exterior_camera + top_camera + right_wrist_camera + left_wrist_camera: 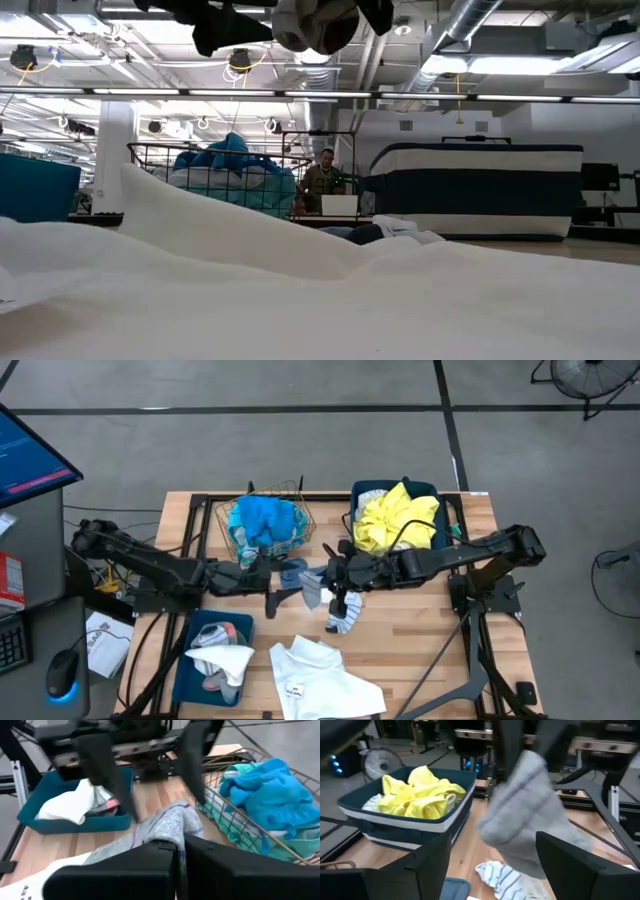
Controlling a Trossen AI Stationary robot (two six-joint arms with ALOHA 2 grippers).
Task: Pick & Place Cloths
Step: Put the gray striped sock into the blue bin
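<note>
A grey sock (311, 589) hangs in the air over the table's middle, held by my right gripper (180, 860), which is shut on it. My left gripper (505, 865) is open and faces it from the table's left, one finger on either side of the sock's free end (530, 815); I cannot tell whether they touch. A striped sock (345, 616) lies on the table below. Yellow cloths (395, 518) fill the far right bin. Teal-blue cloths (262, 520) sit in the wire basket. White cloths lie in the near left bin (225, 660) and on the table's near edge (320, 680). My right gripper pinches the grey sock between its two fingers at one end (167, 834), coming level from the table's right. The sock is lifted clear of the table and reaches out past the fingertips toward my left gripper, its free end (186, 817) drooping a little.
The copper wire basket (300, 495) stands at the far edge, left of the dark blue bin (430, 488). A second blue bin (190, 675) is at the near left. In the low view a white cloth (300, 290) fills the foreground. Bare wood shows near right.
</note>
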